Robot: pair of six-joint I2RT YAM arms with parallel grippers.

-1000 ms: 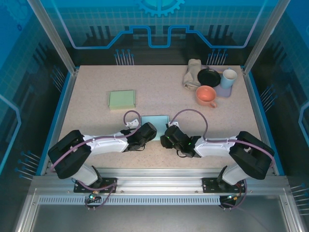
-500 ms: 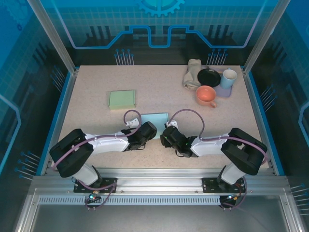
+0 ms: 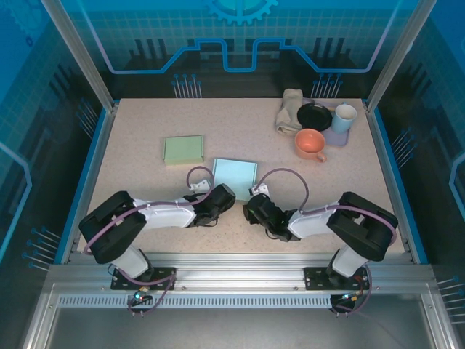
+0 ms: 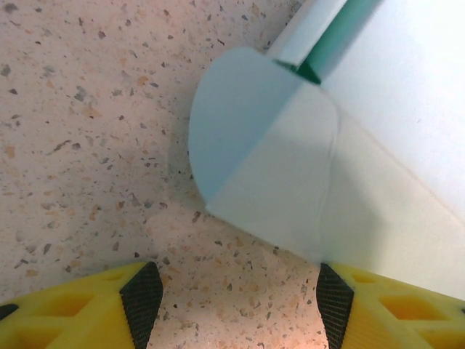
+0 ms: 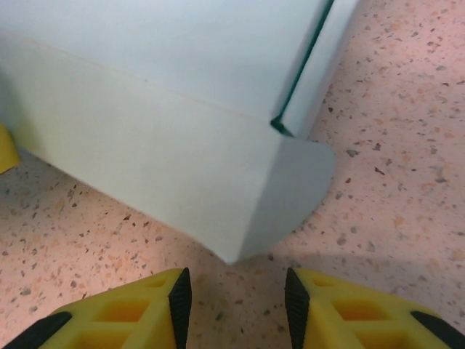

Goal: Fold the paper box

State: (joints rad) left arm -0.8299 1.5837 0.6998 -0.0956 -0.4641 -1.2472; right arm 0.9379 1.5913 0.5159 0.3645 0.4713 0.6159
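**Mia:** Where is the box?

**Ben:** The box [image 3: 235,177] lies on the desk [image 3: 145,123], a bit below the middle of the top view. It is light blue.

**Mia:** Are the arms near it?

**Ben:** Yes. The left end effector [image 3: 227,198] is just beside the box's lower left corner. The right end effector [image 3: 252,206] is just beside its lower right corner.

**Mia:** Is the left one holding it?

**Ben:** No, it is released. In the left wrist view its fingers [image 4: 142,294] stand apart at the bottom of the frame, with bare desk between them. A round flap [image 4: 240,131] of the box sits in the middle of the frame, just above that gap. The finger at the lower right is very close to the box's edge. I cannot tell if they touch.

**Mia:** And the right one?

**Ben:** It is released too. In the right wrist view its two fingers are at the bottom of the frame with a gap between them. The box's near corner pokes down just above the gap.

**Mia:** What else is on the desk?

**Ben:** A flat green pad [image 3: 183,150] lies left of the box. At the upper right of the top view I see an orange cup [image 3: 310,143], a black dish [image 3: 314,116] and a cloth [image 3: 290,110].
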